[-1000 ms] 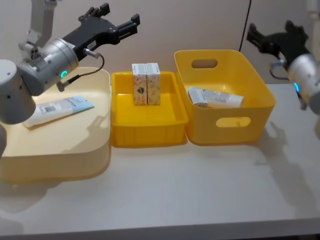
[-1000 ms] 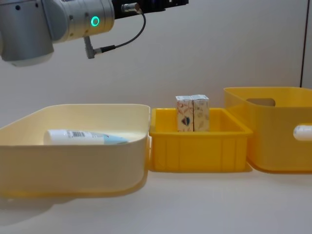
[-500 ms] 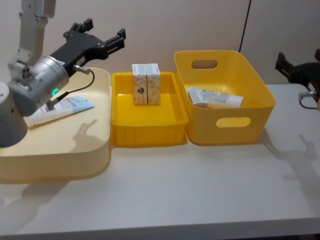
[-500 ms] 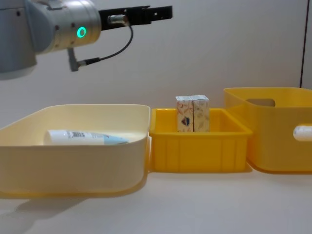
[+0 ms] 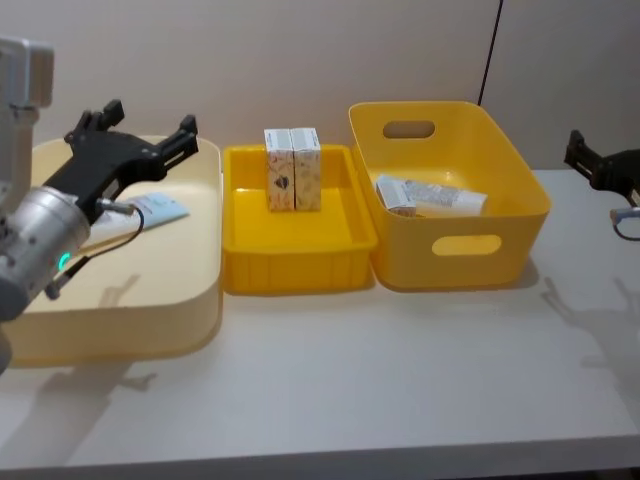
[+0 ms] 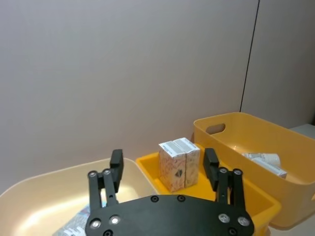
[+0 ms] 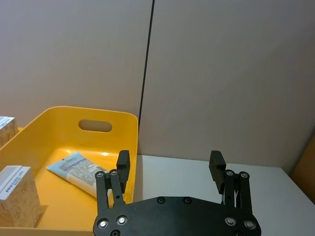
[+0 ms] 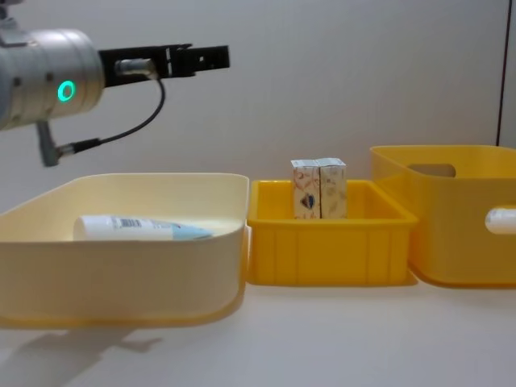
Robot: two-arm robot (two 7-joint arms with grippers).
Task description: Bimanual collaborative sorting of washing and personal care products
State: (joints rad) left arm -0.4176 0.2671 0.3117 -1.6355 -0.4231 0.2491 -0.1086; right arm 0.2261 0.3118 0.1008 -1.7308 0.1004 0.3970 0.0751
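Both grippers (image 5: 148,135) (image 5: 590,160) farther back now

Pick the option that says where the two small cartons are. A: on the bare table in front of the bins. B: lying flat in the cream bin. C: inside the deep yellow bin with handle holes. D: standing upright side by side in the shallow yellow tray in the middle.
D: the two small cartons stand upright, touching, toward the back of the shallow yellow tray, between the cream bin and the deep yellow bin.
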